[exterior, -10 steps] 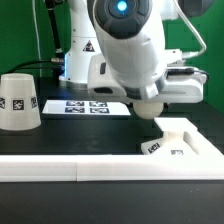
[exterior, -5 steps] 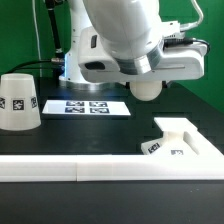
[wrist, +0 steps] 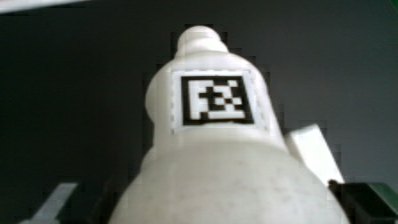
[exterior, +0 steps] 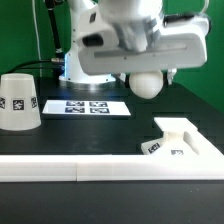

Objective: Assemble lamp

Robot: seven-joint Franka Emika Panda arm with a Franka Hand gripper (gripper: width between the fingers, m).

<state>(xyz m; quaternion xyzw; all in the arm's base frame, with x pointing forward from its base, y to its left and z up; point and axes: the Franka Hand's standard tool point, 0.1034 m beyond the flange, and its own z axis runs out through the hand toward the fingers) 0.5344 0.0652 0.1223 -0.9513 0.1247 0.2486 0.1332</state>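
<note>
My gripper [exterior: 147, 70] is shut on the white bulb [exterior: 146, 84], whose ball head hangs below the hand, well above the table. In the wrist view the bulb [wrist: 217, 130] fills the picture, its square tag facing the camera, and dark fingers [wrist: 365, 197] show at both sides of its wide part. The flat square base [exterior: 182, 142] lies on the table at the exterior view's right, below and in front of the bulb. The truncated-cone shade [exterior: 18, 100] stands at the exterior view's left, apart from both.
The marker board [exterior: 90, 105] lies flat behind, between shade and base. A long white border rail [exterior: 70, 168] runs along the table's front edge. The arm's white body [exterior: 120, 40] fills the upper middle.
The arm has lifted the bulb up and away from the base, and the hand has turned; the ball head now hangs higher above the table. Base and shade have not moved.
</note>
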